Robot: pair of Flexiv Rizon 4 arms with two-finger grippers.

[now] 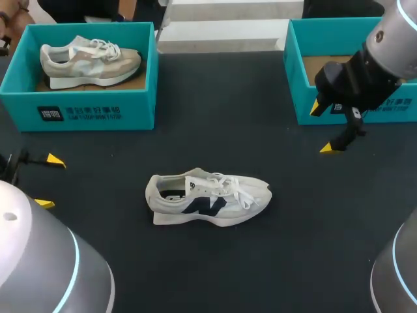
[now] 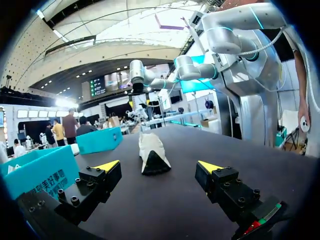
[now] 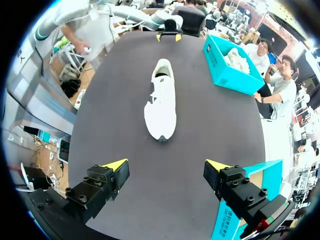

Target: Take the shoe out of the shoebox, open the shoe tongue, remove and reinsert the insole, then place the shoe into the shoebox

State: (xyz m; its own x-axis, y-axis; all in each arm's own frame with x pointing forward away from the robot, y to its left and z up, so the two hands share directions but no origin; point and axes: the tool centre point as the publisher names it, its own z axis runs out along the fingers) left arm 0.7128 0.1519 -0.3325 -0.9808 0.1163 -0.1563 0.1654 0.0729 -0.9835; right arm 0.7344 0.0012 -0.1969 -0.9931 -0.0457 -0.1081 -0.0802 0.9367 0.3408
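Note:
A white shoe (image 1: 208, 199) with a navy side logo lies on its sole in the middle of the dark table, toe pointing right. My left gripper (image 1: 50, 182) is open at the table's left, level with the shoe (image 2: 152, 155), whose heel faces it from some way ahead. My right gripper (image 1: 322, 128) hangs open over the front left corner of the right teal shoebox (image 1: 352, 98). From there the shoe (image 3: 162, 100) lies ahead of my right gripper (image 3: 166, 165), toe nearest. Nothing is between the fingers of either gripper.
A second teal shoebox (image 1: 85, 107) at the back left holds a beige shoe (image 1: 91, 60). The same box (image 2: 42, 175) stands close beside my left gripper (image 2: 159, 169). Dark table surface surrounds the white shoe.

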